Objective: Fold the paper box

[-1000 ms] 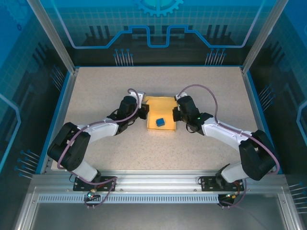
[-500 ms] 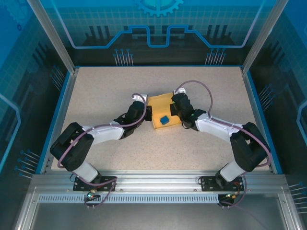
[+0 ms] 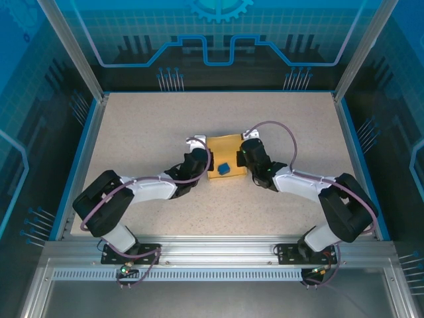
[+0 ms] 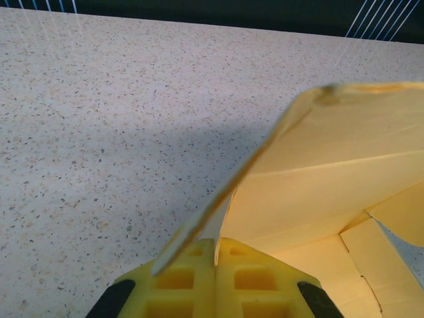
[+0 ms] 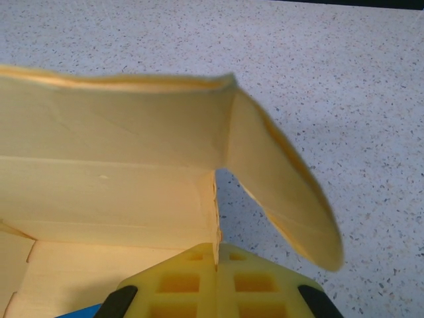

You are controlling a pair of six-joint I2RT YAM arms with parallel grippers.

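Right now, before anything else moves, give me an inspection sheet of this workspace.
Surface: speckled table, beige, nothing spilled on it.
Job's things: paper box, pale yellow, mid-table, side walls raised; a rounded flap hangs outward on its right side.
Clutter: small blue cube lying inside the paper box.
Grippers: left gripper shut on the box's left wall; right gripper shut on its right wall.
Cables: left cable and right cable, both purple, each loop above a wrist.
Surroundings: blue panels and metal frame posts.
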